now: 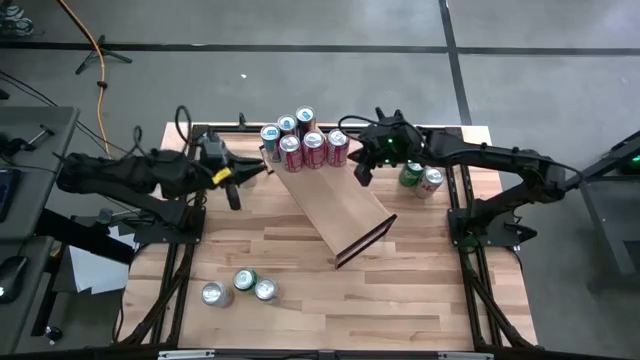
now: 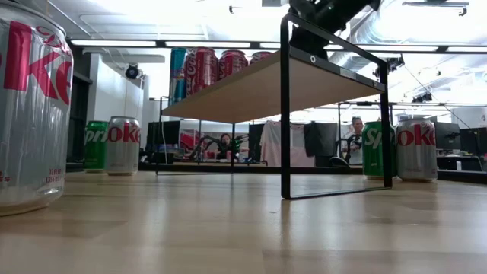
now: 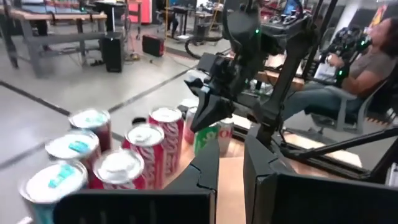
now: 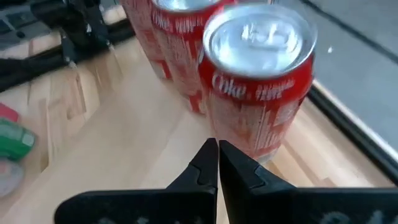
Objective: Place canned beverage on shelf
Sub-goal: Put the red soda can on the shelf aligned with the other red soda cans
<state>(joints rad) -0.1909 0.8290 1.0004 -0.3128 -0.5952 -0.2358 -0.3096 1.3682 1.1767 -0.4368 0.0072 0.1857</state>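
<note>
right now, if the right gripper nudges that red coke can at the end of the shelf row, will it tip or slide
The red Coke can stands upright and tall on the smooth pale-wood shelf, so a low push probably slides it and a high one may tip it. The right gripper is shut just in front. Neighbouring cans stand very close to it, so they would likely shift too.

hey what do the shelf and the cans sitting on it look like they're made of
Shelf: a pale wood plank, matte with faint grain, on a thin black frame, likely painted metal. Cans: shiny silver tops and glossy printed sides, likely aluminium.
</note>
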